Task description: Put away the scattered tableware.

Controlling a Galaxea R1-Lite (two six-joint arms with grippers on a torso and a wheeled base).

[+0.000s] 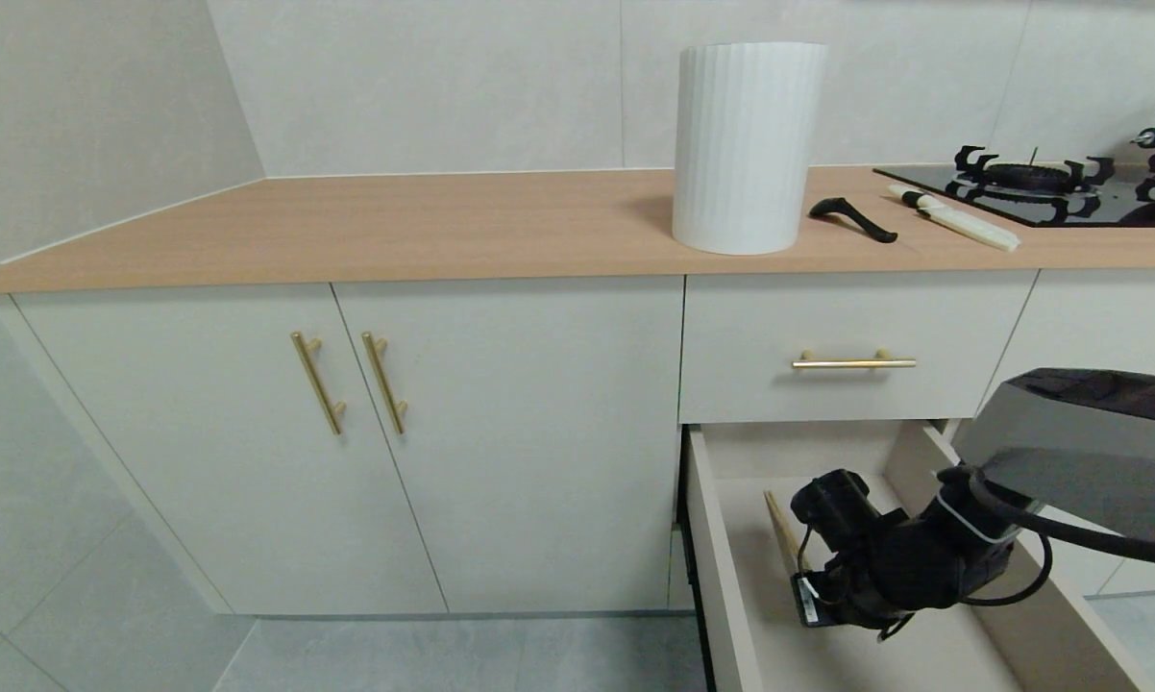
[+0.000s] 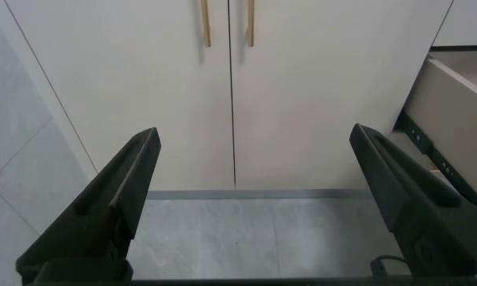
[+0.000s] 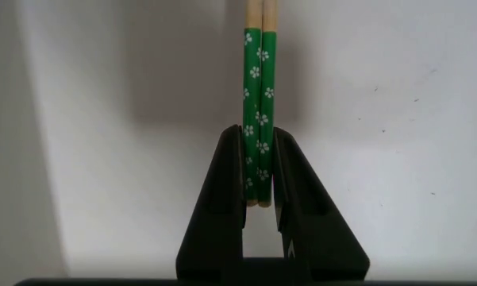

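Holding: the right gripper (image 3: 259, 141) has both fingers pressed tight on a pair of chopsticks (image 3: 259, 95) — green with small white flowers, bare pale wood further along — lying side by side.
Chopsticks' place: inside the pulled-out drawer (image 1: 722, 567), close to its left wall and slanting toward its back; whether their far ends touch the drawer bottom I cannot tell.
Left gripper (image 2: 254, 135): fingers spread wide with nothing between them, low before the cabinet doors (image 2: 301, 95), over the tiled floor (image 2: 246, 238).
Closed drawer (image 1: 847, 327): directly above the pulled-out one.
Worktop (image 1: 395, 226): a white ribbed canister (image 1: 746, 144) stands near the front edge; just to its right lies a black utensil (image 1: 851, 218), then a pale one (image 1: 957, 219) — apart from each other.
Hob (image 1: 1039, 187): at the worktop's right end.
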